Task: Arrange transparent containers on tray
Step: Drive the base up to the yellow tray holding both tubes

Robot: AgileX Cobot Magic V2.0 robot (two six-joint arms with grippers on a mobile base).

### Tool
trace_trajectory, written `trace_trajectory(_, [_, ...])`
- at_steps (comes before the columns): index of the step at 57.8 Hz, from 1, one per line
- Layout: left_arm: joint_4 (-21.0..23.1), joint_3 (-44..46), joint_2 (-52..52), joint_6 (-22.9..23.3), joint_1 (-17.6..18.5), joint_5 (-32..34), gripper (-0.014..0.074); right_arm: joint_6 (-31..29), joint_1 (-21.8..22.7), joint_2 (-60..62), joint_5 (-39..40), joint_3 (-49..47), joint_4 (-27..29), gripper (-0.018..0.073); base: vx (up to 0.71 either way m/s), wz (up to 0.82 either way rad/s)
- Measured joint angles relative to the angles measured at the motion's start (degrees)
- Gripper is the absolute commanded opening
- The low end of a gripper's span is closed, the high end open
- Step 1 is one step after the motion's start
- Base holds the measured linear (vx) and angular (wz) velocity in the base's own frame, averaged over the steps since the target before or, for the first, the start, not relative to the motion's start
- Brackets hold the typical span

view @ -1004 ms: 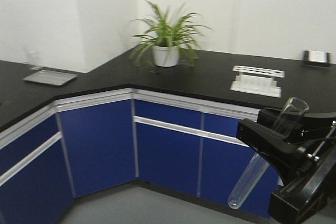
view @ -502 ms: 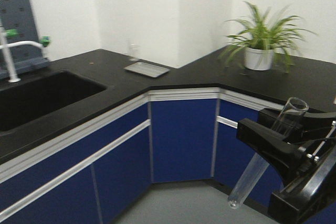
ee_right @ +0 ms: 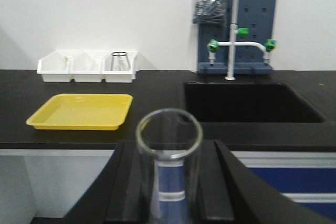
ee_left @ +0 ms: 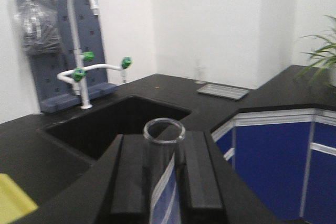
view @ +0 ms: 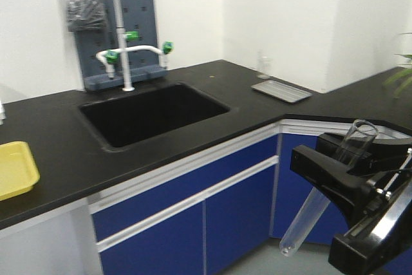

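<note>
nothing lies on the yellow tray [ee_right: 79,111] yet: the left gripper [ee_left: 164,148] pinches one test tube [ee_left: 163,182] and the right gripper [ee_right: 169,153] pinches a second test tube [ee_right: 169,182], both in the air well short of it, so all placing remains.

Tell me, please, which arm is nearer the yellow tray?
Left, probably. A corner of the tray lies close beside the left fingers; the right fingers sit back from the counter edge, with the tray ahead and to their left.
</note>
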State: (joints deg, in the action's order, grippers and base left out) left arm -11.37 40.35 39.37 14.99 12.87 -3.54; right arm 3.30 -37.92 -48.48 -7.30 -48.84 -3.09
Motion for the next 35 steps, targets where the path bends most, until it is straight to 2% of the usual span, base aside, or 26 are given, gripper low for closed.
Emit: trace_trajectory(35, [0.0, 0.0, 0.0, 0.0, 0.0, 0.0, 0.0132, 0.0, 0.0, 0.0, 0.0, 0.0, 0.0, 0.0146, 0.15, 0.58])
